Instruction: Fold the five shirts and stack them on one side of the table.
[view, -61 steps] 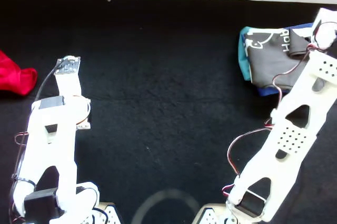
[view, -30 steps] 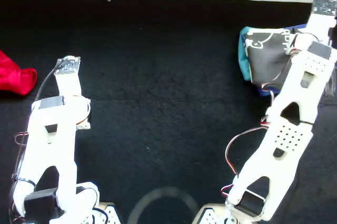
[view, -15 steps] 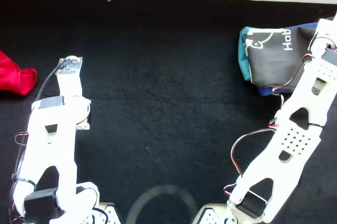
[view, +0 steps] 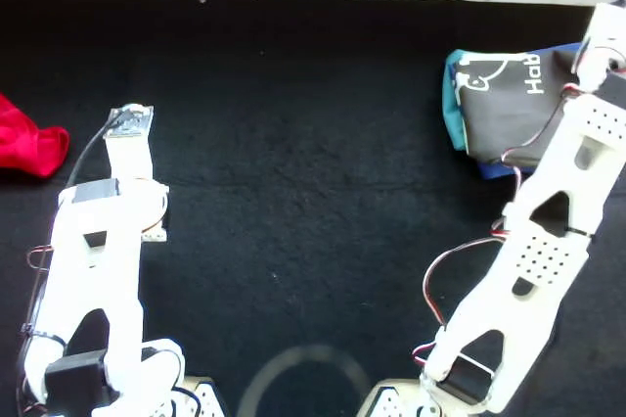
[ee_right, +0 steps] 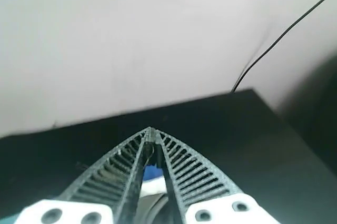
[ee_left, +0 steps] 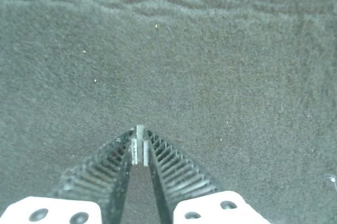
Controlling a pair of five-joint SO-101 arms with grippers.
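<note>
Red crumpled shirt [view: 29, 148] lies at the black tabletop's [view: 313, 143] left edge, but mind your right end effector [ee_right: 150, 133], closed and empty over the grey-topped folded shirt stack [view: 499, 109] at far right: a low sweep could drag it askew.

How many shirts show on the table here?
4 by colour: a red shirt bunched at far left; at far right a grey shirt lying on a teal shirt and a blue shirt, edges showing. A fifth may be hidden.

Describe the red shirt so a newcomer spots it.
On the black table, go to the left edge, beside the left arm. The red shirt lies there crumpled and alone; the other shirts are a folded, grey-topped stack far right.
</note>
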